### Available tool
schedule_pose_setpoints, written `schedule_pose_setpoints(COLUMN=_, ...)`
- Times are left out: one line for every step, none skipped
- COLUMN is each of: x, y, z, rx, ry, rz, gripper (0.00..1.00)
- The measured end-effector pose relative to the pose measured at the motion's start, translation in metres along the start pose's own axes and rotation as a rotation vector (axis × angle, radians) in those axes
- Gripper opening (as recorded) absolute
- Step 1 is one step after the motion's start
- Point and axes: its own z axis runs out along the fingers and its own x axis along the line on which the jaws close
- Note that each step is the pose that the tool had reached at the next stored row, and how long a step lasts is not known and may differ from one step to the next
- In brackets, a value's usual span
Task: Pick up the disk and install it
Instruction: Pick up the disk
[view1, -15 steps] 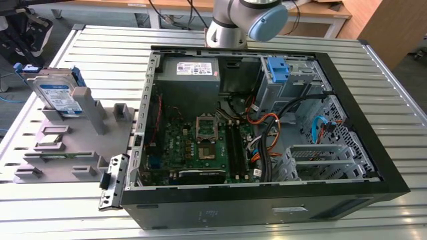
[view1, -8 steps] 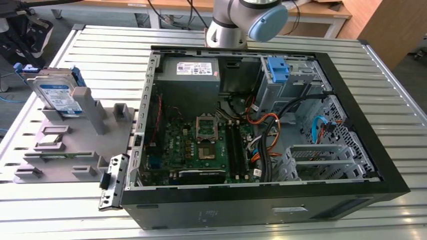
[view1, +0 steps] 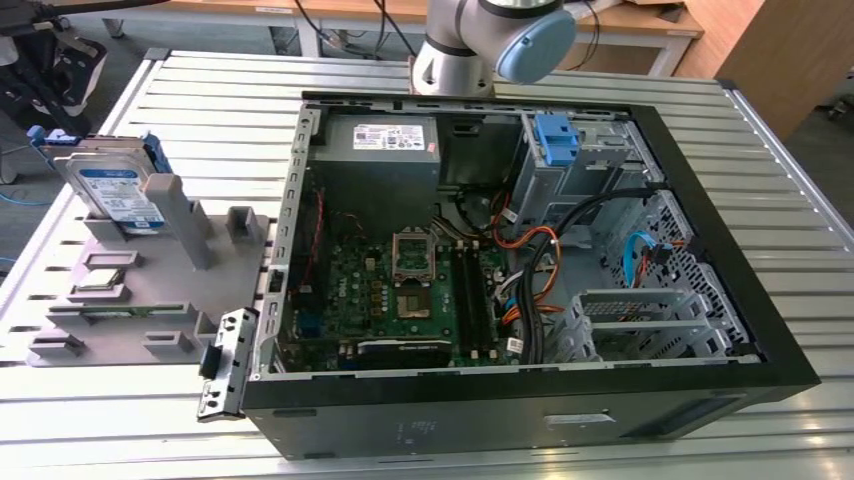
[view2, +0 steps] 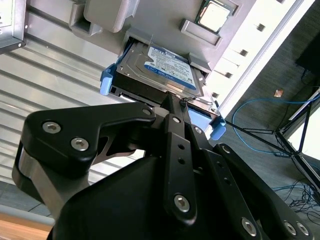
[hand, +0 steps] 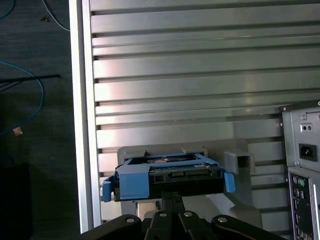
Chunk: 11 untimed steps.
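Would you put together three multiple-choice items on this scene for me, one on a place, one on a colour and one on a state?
1. Where is the disk?
A. In the grey fixture on the table, beside the case.
B. In the case's drive bay.
C. Under the case.

2. What colour is the frame around the disk?
A. Red.
B. Green.
C. Blue.

3. How is the case?
A. Shut by a side panel.
B. Open, with the motherboard showing.
C. Wrapped in plastic film.

Answers:
1 A: the disk stands in the fixture, at the exterior view's left of the case.
2 C: the frame is blue in both wrist views.
3 B: the motherboard lies in plain sight in the exterior view.
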Motion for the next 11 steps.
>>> schedule_pose_setpoints(x=0.0, y=0.0, z=0.0004, rx=0.0, ry=0.0, rz=0.0, gripper=0.11)
schedule_pose_setpoints(x=0.0, y=0.0, z=0.0009, rx=0.0001, ry=0.0, rz=0.0, gripper=0.11)
schedule_pose_setpoints(x=0.0, y=0.0, z=0.0009, rx=0.0, ry=0.0, rz=0.0, gripper=0.11)
schedule_pose_setpoints(x=0.0, y=-0.0001, z=0.0009, rx=0.0, ry=0.0, rz=0.0, gripper=0.11)
schedule_pose_setpoints(x=0.0, y=-0.0001, z=0.0009, rx=0.0, ry=0.0001, rz=0.0, gripper=0.11)
schedule_pose_setpoints(x=0.0, y=-0.0001, z=0.001, rx=0.0, ry=0.0, rz=0.0, gripper=0.11)
schedule_pose_setpoints(x=0.0, y=-0.0001, z=0.001, rx=0.0001, ry=0.0, rz=0.0, gripper=0.11)
schedule_pose_setpoints(x=0.0, y=-0.0001, z=0.0011, rx=0.0, ry=0.0, rz=0.0, gripper=0.11)
schedule_pose_setpoints(x=0.0, y=-0.0001, z=0.0011, rx=0.0, ry=0.0, rz=0.0, gripper=0.11)
schedule_pose_setpoints(x=0.0, y=-0.0001, z=0.0011, rx=0.0, ry=0.0, rz=0.0, gripper=0.11)
schedule_pose_setpoints(x=0.0, y=-0.0001, z=0.0012, rx=0.0, ry=0.0, rz=0.0, gripper=0.11)
